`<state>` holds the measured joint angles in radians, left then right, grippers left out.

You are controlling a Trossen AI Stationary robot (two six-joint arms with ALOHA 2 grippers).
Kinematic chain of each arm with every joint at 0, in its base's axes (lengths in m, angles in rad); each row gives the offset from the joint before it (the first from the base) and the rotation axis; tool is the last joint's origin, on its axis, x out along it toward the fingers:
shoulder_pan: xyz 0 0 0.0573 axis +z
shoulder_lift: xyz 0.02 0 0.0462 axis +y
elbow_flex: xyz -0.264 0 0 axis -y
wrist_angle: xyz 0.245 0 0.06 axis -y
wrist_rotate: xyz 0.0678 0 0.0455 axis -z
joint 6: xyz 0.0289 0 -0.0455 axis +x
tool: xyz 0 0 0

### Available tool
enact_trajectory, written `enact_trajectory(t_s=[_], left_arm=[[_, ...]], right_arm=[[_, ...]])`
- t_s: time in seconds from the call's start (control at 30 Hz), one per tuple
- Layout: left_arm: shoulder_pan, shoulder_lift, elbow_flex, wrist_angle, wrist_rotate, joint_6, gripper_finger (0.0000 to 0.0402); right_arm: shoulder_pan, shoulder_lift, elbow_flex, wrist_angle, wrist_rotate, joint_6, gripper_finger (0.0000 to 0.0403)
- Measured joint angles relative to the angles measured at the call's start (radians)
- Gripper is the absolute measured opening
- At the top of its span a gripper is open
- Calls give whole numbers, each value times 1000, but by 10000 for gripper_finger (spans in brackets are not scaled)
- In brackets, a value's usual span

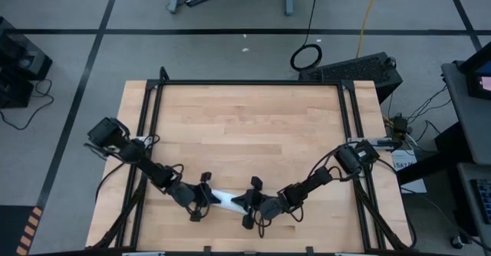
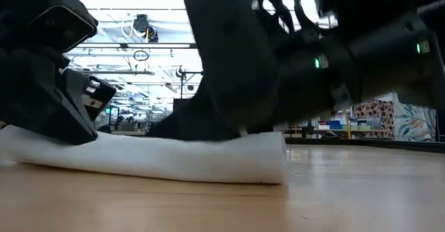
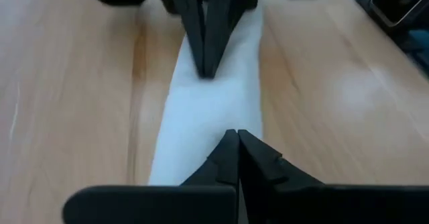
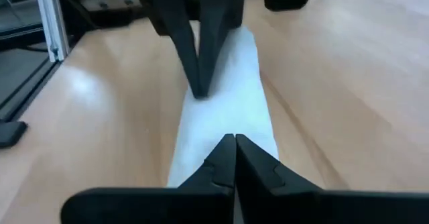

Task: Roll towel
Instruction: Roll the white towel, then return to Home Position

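From above: a plain white soft cloth towel (image 1: 227, 201), rolled into a narrow bundle, near the front edge of the light wooden table (image 1: 245, 126), around the middle of its width. Left gripper (image 1: 205, 200) at one end of the roll, right gripper (image 1: 251, 203) at the other end, both dark arms reaching in from the table's two sides.

At table height: the towel (image 2: 160, 157) as a low, long roll flat on the table (image 2: 278, 204), dark gripper bodies pressed down on it from above; which arm is which, not clear here.

From the left wrist: left gripper (image 3: 232, 138) clenched, tips together over the towel (image 3: 201, 110), with the right gripper (image 3: 208, 66) also clenched farther along the roll.

From the right wrist: right gripper (image 4: 230, 142) clenched on top of the towel (image 4: 224, 96); the left gripper (image 4: 199, 90) pressed tips-down on the far part of the roll.
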<state>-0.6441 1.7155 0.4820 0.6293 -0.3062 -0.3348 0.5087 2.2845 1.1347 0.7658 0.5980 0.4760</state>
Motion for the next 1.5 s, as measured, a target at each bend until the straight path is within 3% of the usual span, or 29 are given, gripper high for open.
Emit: enact_trajectory(t_s=[0.17, 0.37, 0.6, 0.73, 0.93, 1.1, 1.2, 1.33, 1.5], left_arm=[[2, -66, 0, -35, 8, 13, 20], [6, -221, 0, -59, -6, 110, 28], [72, -402, 0, -125, -27, 306, 28], [142, -465, 0, -149, -24, 355, 28], [242, -475, 0, -162, 56, 375, 28], [316, -475, -6, -147, 124, 399, 28], [362, -475, -58, -48, 164, 420, 28], [434, -474, -159, 102, 207, 399, 28], [483, -497, -248, 158, 229, 347, 28]], right_arm=[[0, -9, 0, 2, 1, -20, 0], [0, -119, 1, -30, -4, -131, 0], [0, -337, -11, -430, -54, -200, 0], [11, -494, -108, -576, -54, -232, 0], [25, -721, -389, -466, -47, -263, 0], [9, -856, -646, -224, -53, -300, 0], [-16, -914, -784, -89, -89, -325, 0], [-53, -984, -917, 65, -137, -342, 0], [-80, -1053, -1011, 101, -158, -341, 0]])
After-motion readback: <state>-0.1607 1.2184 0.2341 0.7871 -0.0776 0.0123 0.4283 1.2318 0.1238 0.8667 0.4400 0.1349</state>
